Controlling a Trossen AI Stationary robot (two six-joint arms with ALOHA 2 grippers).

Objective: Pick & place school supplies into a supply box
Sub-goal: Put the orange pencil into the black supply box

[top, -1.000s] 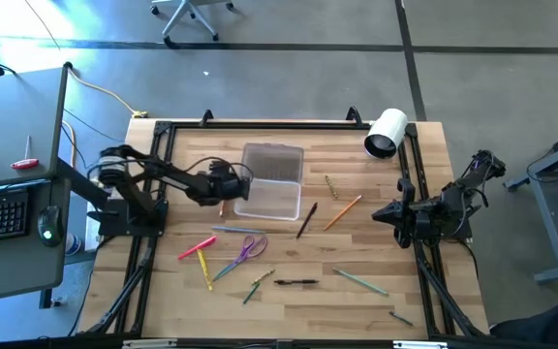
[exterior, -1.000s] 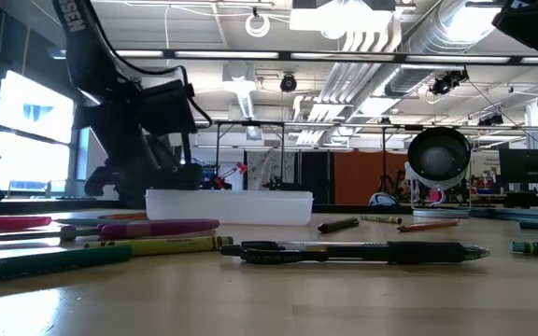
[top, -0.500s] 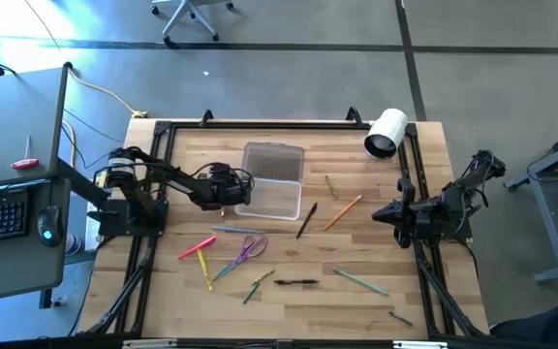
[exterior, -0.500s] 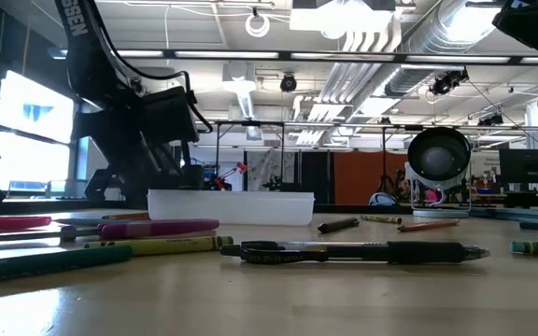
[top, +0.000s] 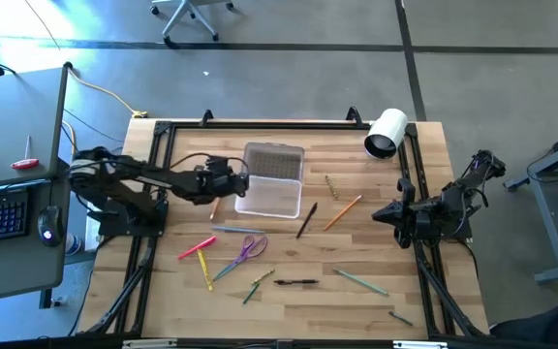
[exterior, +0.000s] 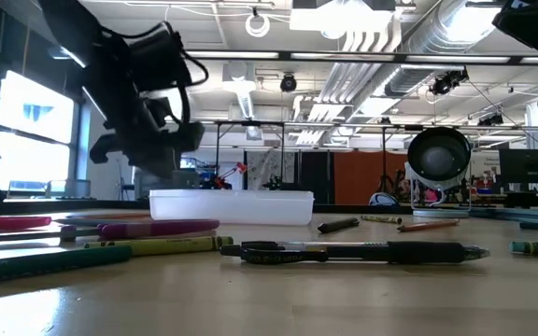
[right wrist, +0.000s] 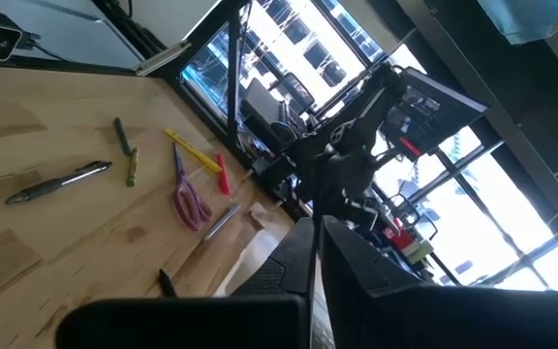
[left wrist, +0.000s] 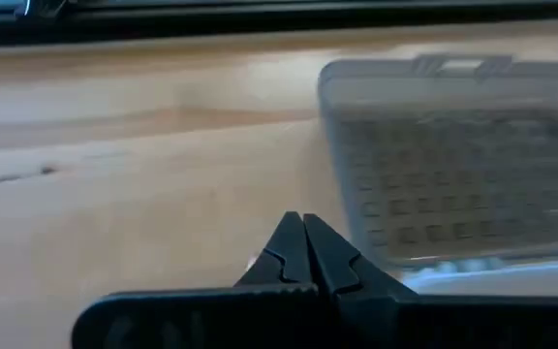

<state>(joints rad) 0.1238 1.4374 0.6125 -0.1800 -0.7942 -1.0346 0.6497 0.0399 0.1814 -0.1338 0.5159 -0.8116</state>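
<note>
The supply box (top: 269, 193) lies mid-surface, lid flat toward the far edge, with the closed, empty left claw (top: 235, 181) raised at its left end, while the right claw (top: 380, 213) waits closed by the right edge.

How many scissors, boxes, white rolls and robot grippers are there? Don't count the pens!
scissors: 1
supply box: 1
white roll: 1
grippers: 2, the left gripper and the right gripper
Total: 5
</note>
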